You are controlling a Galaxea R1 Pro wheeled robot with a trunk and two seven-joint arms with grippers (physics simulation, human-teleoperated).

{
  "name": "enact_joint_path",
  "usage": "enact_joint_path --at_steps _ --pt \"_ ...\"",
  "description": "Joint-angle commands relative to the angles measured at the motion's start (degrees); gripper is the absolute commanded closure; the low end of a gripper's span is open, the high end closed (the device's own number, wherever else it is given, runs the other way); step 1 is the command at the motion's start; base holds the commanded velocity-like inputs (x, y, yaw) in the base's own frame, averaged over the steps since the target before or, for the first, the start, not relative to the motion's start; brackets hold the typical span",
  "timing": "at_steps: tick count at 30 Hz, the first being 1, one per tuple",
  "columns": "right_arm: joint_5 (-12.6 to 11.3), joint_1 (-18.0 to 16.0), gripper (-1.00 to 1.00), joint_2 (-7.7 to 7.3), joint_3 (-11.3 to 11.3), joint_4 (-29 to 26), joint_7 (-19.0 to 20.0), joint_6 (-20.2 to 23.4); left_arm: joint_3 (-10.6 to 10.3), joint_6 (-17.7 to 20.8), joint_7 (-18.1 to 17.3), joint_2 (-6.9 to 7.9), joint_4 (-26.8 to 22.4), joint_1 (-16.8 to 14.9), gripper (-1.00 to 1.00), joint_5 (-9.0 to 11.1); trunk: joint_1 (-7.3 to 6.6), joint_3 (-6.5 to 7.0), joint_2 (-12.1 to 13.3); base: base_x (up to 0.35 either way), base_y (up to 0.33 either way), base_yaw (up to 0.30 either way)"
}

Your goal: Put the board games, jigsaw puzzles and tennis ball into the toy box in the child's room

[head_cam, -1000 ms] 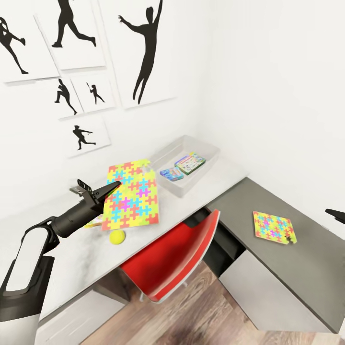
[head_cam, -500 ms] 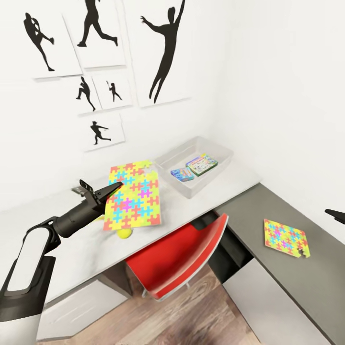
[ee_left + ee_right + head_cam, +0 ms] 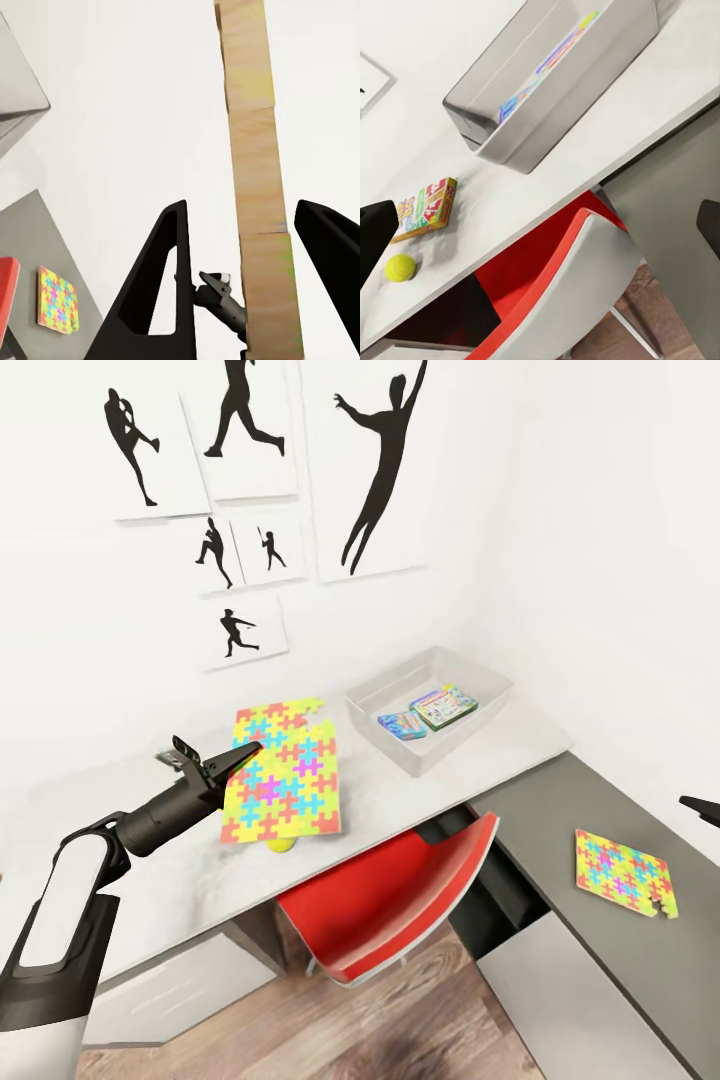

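Now left claw (image 3: pixel 240 757) grips jigsaw puzzle (image 3: pixel 285 772) above table (image 3: pixel 440 780).

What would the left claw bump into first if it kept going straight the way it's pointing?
Probably the white wall. The left gripper, holding the jigsaw puzzle, points past the toy box toward it; depth is hard to judge.

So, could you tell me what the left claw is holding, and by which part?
The left claw holds the large jigsaw puzzle by its edge, lifted above the table.

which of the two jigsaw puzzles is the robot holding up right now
The bigger puzzle, lifted over the white desk in the left claw; the smaller one lies flat on the grey cabinet.
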Motion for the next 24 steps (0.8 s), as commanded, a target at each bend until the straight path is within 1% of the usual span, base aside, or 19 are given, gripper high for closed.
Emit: enact_joint_path --at_steps 1,6,17,24 --pt "0.3 -0.1 -1.0 -0.01 -0.1 0.0 0.4 0.3 0.0 0.2 -0.4 0.0 0.0 -0.1 1.0 -0.3 0.03 -0.09 -0.1 0.0 -0.001 0.023" --pt "0.3 -0.1 -1.0 -0.01 -0.3 0.0 0.4 0.3 0.0 0.2 -0.3 0.0 0.0 -0.1 1.0 -0.4 0.03 -0.09 -0.1 0.016 -0.074 0.011" --pt "0.3 -0.1 -1.0 -0.01 -0.1 0.0 0.4 0.3 0.0 0.2 -0.1 0.0 0.0 -0.1 1.0 -0.7 0.03 -0.09 -0.1 0.058 -0.218 0.001" --pt "0.3 -0.1 -1.0 -0.08 0.2 0.0 0.4 0.3 0.0 0.2 -0.2 0.03 0.0 -0.1 1.0 -0.7 0.03 -0.15 -0.1 0.01 -0.034 0.0"
